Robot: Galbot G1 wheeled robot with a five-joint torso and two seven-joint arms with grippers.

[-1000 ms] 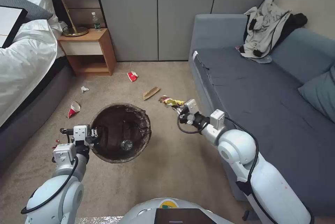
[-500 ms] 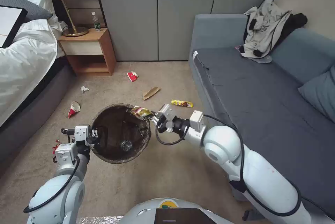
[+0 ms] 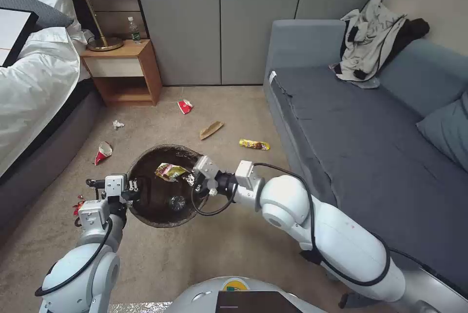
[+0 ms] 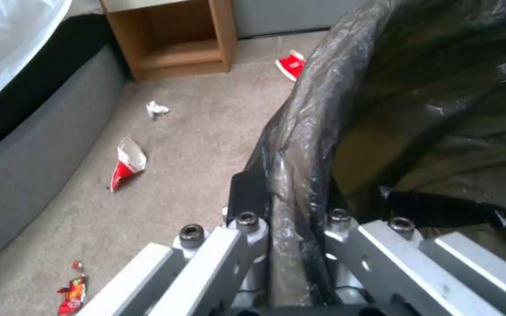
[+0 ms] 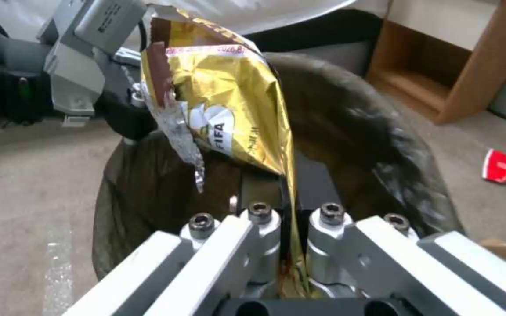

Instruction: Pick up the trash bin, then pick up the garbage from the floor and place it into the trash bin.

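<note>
Brightness: head view evenly lit and soft, no hard shadows on the carpet (image 3: 243,235).
Dark spots: inside of the trash bin (image 3: 146,196) stays deep brown-black; the gap under the bed (image 3: 34,166) at 9 o'clock is dim.
Glare: white bedding (image 4: 13,39) at 11 o'clock in the left wrist view is washed out; foil snack wrapper (image 5: 229,105) shines in the right wrist view.
Focus: both wrist views soft and smeary; nearest metal parts clearest.
Distortion: wide-angle bending at the head view's edges.

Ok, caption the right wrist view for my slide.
Right hand shut on a gold snack wrapper, holding it above the bag-lined trash bin.
</note>
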